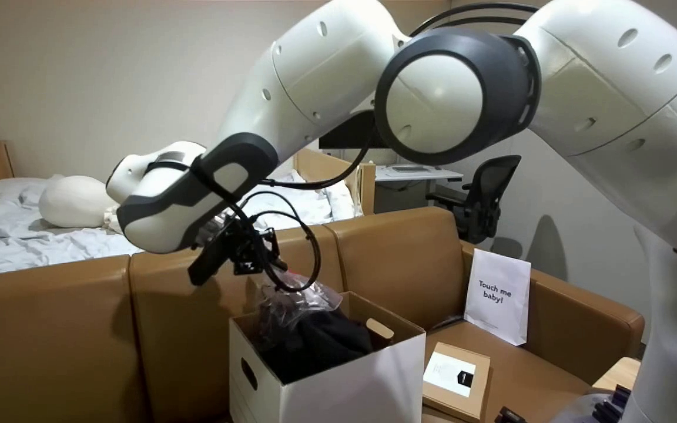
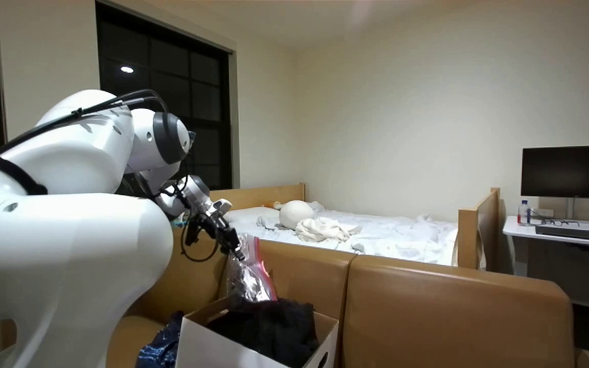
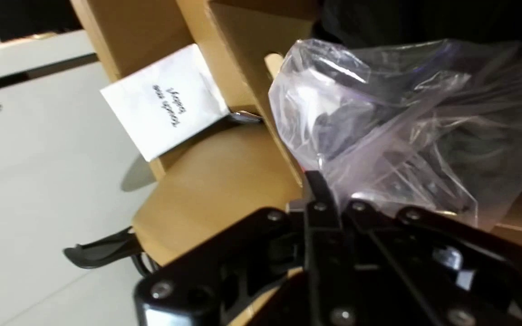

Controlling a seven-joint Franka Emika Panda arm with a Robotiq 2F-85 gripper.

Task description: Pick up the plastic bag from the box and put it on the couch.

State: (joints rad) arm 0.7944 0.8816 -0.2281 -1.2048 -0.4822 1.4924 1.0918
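The clear plastic bag with a red seal strip hangs from my gripper, in both exterior views and the wrist view. My gripper is shut on the bag's upper part; the bag hides one fingertip in the wrist view. The white cardboard box stands below with black cloth inside. The bag's lower end is at the cloth; I cannot tell whether it touches. The brown couch is around the box.
A flat cardboard package lies on the couch seat beside the box. A white paper bag leans at the couch's armrest. Dark blue patterned cloth is beside the box. A bed stands behind the couch back.
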